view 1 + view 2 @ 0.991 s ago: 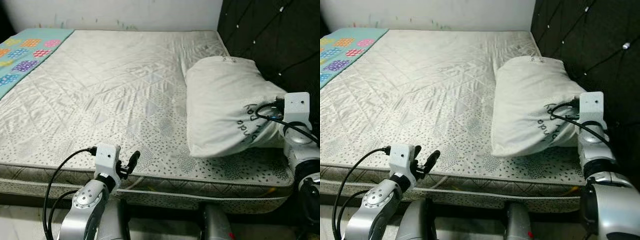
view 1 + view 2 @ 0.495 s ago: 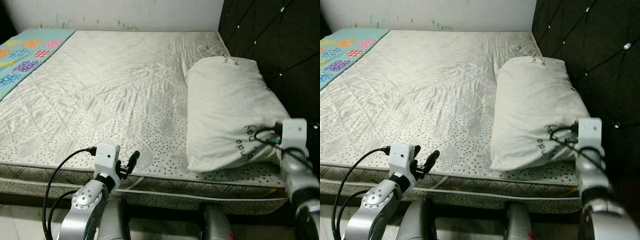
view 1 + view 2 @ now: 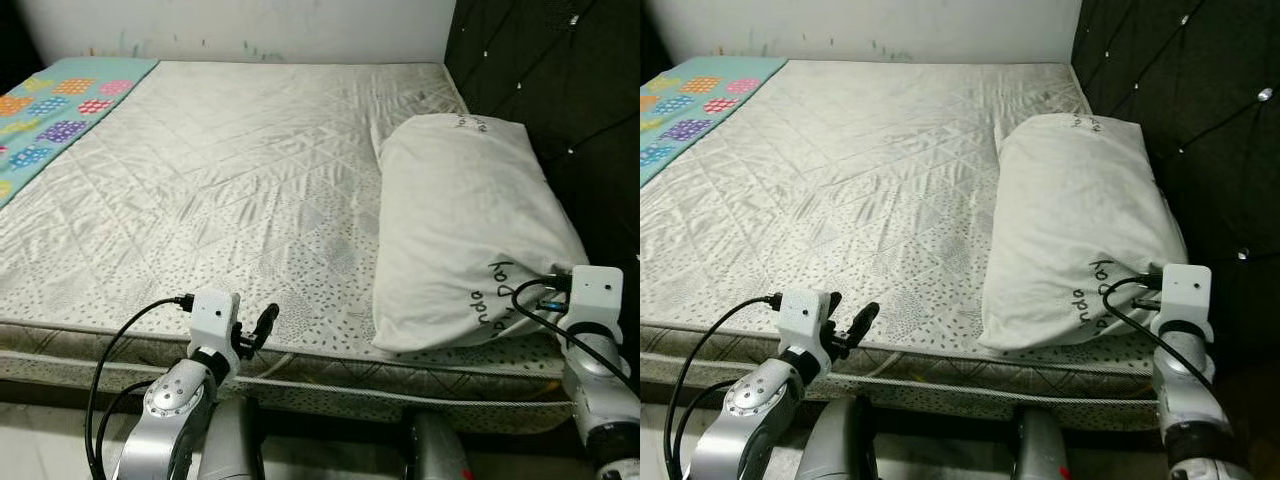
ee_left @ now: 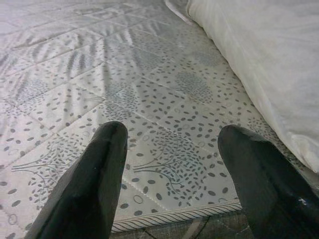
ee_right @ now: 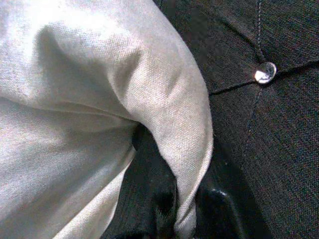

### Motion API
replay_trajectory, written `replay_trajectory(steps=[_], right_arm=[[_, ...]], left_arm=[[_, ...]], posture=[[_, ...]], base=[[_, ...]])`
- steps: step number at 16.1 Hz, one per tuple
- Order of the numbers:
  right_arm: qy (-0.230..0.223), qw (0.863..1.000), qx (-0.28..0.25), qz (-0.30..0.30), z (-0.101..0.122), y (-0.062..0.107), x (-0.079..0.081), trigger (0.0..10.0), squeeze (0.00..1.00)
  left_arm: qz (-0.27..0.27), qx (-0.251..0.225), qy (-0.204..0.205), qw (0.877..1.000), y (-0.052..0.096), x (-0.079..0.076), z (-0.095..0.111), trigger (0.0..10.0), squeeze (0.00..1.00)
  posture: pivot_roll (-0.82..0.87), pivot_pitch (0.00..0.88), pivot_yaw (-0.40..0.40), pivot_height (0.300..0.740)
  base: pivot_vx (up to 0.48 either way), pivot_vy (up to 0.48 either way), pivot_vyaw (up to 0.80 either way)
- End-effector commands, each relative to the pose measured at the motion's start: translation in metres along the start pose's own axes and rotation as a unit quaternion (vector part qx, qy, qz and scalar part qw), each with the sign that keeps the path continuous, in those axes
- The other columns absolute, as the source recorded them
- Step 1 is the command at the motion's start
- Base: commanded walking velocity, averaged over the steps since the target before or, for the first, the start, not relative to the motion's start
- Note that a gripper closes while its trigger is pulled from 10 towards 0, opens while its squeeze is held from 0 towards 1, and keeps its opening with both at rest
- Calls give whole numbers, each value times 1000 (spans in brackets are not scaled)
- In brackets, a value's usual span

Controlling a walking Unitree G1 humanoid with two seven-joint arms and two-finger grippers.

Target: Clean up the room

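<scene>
Pillow [image 3: 465, 230]: laid along the bed's [image 3: 220, 190] headboard edge.
Right tool [image 5: 182, 211]: pinched on pillow's near corner.
Left tool [image 4: 172, 179]: spread, held over bed's front edge.

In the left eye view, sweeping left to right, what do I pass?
Patterned teal blanket → bare quilted mattress → white pillow → black tufted headboard. Low in front, the left gripper sits left, the right gripper's wrist at the pillow's near corner.

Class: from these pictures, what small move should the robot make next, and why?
Probably release: the right hand pinches a fold at the near corner of the pillow, which already lies flat on the mattress beside the dark headboard. The left hand hovers open near the mattress edge.
</scene>
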State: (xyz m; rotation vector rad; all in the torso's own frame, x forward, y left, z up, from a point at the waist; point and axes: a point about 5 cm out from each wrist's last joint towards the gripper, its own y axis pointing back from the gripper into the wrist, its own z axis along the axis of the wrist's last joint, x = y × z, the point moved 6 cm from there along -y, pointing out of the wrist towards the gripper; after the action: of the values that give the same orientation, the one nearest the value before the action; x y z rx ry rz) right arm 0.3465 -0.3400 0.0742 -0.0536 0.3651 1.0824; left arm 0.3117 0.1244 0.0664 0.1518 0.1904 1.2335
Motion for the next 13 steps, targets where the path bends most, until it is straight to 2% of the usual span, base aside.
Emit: replay_trajectory(steps=[1,7,10,13], right_arm=[[-7,1000,-3,-13,2,1,-8,0,0],[-3,1000,7,-15,-9,17,-13,0,0],[-2,999,23,-29,-22,29,-25,0,0],[-4,999,30,-35,-27,35,-30,0,0]], left_arm=[[-4,1,-7,1000,-1,1,0,10000,0],[-4,1,-11,1000,0,2,0,10000,0],[-8,1,-14,1000,-1,3,2,10000,0],[-13,2,-15,1000,-1,1,2,10000,0]], posture=[[-81,0,25,570],[-85,0,36,570],[-93,0,47,570],[-102,0,57,570]], base=[[0,0,0],[0,0,0],[0,0,0],[0,0,0]])
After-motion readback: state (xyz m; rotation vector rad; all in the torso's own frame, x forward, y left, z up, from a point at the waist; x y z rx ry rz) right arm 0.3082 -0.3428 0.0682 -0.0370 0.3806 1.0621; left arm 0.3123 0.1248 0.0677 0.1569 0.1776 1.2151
